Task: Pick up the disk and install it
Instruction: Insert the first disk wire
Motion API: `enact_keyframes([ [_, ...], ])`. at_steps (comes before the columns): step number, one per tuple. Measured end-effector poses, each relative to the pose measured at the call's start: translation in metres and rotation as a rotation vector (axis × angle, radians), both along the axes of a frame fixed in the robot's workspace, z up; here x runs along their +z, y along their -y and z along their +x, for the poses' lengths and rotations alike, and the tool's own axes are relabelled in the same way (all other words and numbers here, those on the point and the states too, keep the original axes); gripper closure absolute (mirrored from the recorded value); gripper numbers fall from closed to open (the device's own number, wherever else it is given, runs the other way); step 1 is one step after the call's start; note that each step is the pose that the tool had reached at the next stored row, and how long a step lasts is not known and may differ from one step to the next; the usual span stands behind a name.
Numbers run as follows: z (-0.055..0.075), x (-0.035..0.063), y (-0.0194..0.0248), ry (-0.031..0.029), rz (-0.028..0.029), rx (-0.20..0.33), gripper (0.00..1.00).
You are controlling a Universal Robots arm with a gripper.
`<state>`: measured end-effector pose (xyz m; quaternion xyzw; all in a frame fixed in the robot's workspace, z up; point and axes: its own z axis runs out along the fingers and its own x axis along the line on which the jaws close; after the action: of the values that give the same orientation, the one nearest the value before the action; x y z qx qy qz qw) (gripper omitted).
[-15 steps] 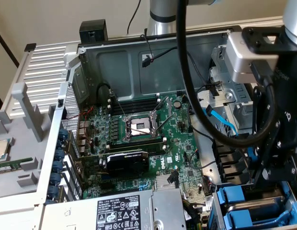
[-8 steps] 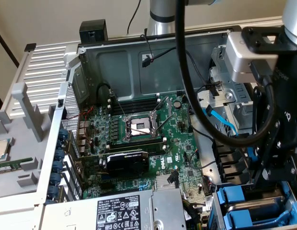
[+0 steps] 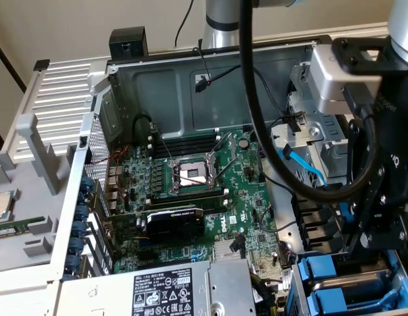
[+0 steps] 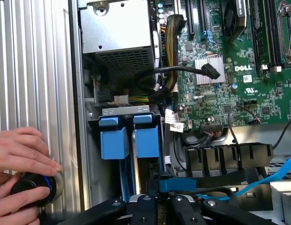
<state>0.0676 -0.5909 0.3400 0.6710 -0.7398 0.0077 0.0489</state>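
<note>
Wrist view, gripper (image 4: pixel 157 200): the black fingers are closed on a bright blue plastic edge. I take this to be the frame of the disk (image 4: pixel 176 184).
why held so: gripping the plastic frame probably keeps the fingers off the metal body and leaves the drive hanging edge-first, ready for a slot.
disk, position: right at the fingertips, just beside the two blue carriers (image 4: pixel 129 140) that sit upright in the drive cage (image 4: pixel 122 111), at the edge of the motherboard (image 4: pixel 230 84).
disk, look: a short bar of saturated blue plastic, seen edge-on. The silver face and the label are turned away, so they cannot be made out.
exterior view, gripper (image 3: pixel 362 237): it hangs over the drive bays at the exterior view's right, with a sliver of blue (image 3: pixel 343 212) between its links. The seated carriers (image 3: pixel 322 271) lie just below.
person's hands (image 4: pixel 21 154): resting on a black knob (image 4: pixel 30 190) outside the ribbed case panel (image 4: pixel 37 70), well clear of the cage.
</note>
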Motion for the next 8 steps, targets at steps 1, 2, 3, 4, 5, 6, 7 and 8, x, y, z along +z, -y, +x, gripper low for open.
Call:
enact_keyframes([
  [1, 0.0000, -0.0002, 0.0000, 0.0000, 0.0001, 0.000, 0.83],
  [2, 0.0000, -0.0003, 0.0000, 0.0000, 0.0001, -0.001, 0.83],
  [3, 0.0001, -0.0007, 0.0000, 0.0003, -0.0004, -0.001, 0.83],
  [4, 0.0002, -0.0008, 0.0000, 0.0008, -0.0010, -0.002, 0.83],
  [5, 0.0002, -0.0009, 0.0000, 0.0011, -0.0012, -0.002, 0.83],
  [6, 0.0002, -0.0009, 0.0000, 0.0013, -0.0013, -0.002, 0.83],
  [7, 0.0002, -0.0009, 0.0000, 0.0017, -0.0016, -0.002, 0.83],
  [8, 0.0002, -0.0010, 0.0000, 0.0022, -0.0018, -0.003, 0.83],
])
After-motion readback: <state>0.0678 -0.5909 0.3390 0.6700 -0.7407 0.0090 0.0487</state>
